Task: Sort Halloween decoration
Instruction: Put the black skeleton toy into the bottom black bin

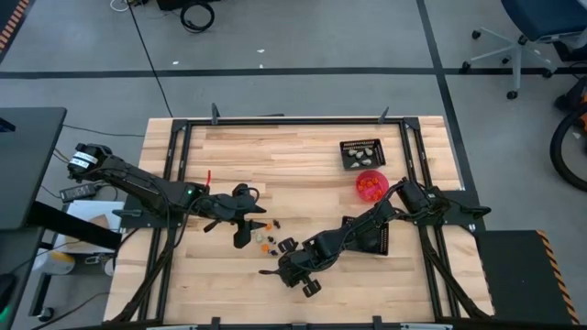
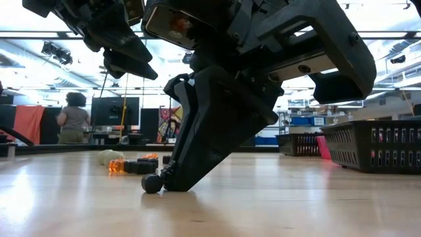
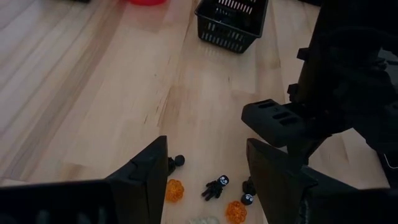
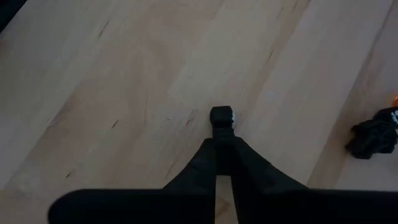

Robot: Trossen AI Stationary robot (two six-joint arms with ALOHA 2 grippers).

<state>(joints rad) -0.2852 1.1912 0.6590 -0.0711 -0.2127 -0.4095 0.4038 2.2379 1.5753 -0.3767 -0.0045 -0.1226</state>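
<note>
Table (image 1: 303, 147): wooden top, two mesh trays and a pink bowl (image 1: 371, 184) toward two o'clock, ready for sorted pieces.
Right gripper (image 4: 222, 138): at six o'clock, tips on the wood, pinched onto a small black trinket (image 4: 222, 118), about to let go of it.
Left gripper (image 3: 205, 163): nine o'clock side, fingers part open, hovering over the pile.
Trinkets (image 3: 214, 193): orange, black and cream bits loose near centre, between the grippers.

High view: straight down over the whole bench (image 1: 303, 156), both arms in frame. Low view: level with the bench top, very near the right arm, facing the room behind. Left wrist view: forward and down past its own fingers (image 3: 146, 177) onto scattered trinkets (image 3: 216, 186), shared with the high and low views. Right wrist view: close above bare wood.
</note>
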